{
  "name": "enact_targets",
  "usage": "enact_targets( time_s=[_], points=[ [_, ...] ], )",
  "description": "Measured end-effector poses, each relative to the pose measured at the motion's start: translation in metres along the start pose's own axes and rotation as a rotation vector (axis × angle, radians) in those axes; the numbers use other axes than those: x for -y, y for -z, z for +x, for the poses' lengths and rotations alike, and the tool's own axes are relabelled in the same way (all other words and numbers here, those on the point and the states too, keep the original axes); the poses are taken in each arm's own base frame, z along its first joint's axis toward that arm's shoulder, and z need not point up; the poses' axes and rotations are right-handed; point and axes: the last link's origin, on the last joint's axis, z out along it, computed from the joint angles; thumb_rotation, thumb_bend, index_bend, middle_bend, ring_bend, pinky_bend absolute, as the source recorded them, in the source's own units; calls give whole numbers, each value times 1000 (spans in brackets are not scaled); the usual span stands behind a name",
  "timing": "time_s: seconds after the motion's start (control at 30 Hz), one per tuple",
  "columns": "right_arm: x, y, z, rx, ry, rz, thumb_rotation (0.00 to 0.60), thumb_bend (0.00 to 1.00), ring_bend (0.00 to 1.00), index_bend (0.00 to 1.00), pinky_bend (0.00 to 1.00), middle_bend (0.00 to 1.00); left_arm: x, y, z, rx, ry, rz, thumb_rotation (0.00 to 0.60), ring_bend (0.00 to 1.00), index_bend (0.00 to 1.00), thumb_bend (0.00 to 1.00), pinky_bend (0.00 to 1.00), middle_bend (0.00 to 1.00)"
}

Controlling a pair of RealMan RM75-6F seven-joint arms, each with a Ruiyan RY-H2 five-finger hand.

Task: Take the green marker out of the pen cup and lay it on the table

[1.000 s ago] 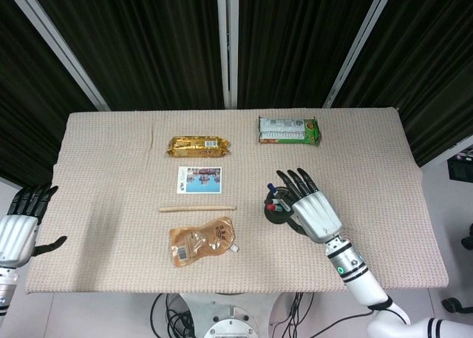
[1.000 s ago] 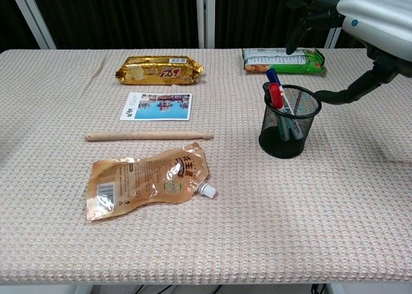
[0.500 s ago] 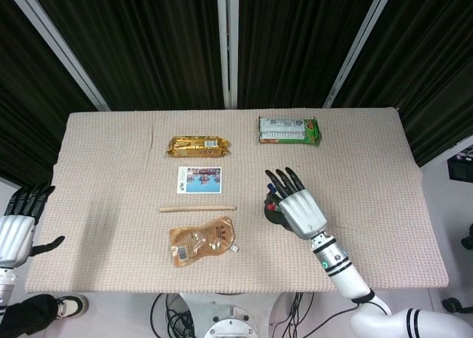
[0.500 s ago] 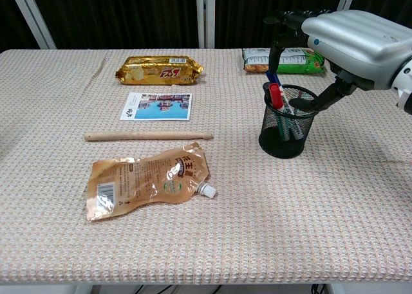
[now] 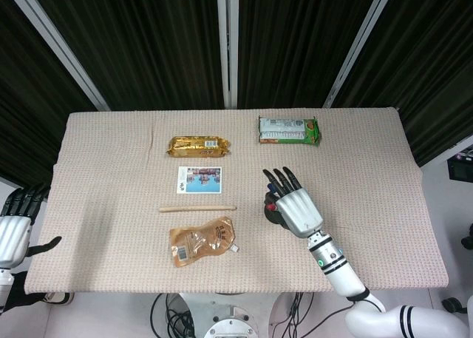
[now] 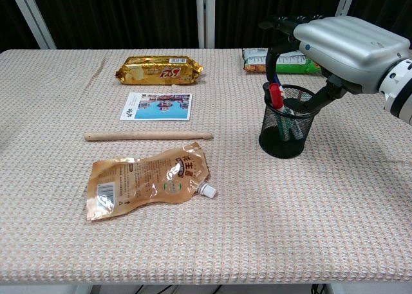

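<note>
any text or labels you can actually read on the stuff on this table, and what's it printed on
Gold snack pack: red and white lettering, too blurred to read.
Orange spout pouch: a barcode and Chinese characters, too small to read.
Green snack pack: print too small, partly behind the right hand.
Picture card: small marks on its left strip, illegible.
Nothing reads clearly.

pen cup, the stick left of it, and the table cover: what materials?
Pen cup: black wire mesh, likely metal; the markers show through its wall. Stick: pale matte tan with a tapered end, probably wood. Table cover: beige woven fabric with a waffle-like texture, matte and slightly rumpled at the far edge.
</note>
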Motion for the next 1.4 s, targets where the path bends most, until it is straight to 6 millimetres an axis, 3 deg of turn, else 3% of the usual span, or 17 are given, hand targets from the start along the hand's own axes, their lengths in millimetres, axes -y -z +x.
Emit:
enact_targets(
  time_s=[0.83,1.4],
  points=[
    [-1,1,-3,12,10,-3,600,247,0,525,0,0,2,0,-2,15,3,12,600,0,42,128,0,0],
    [-3,7,6,-25,-8,3,600,306,0,659,0,2,3,1,-3,29,6,15,600,0,42,128,0,0]
  ],
)
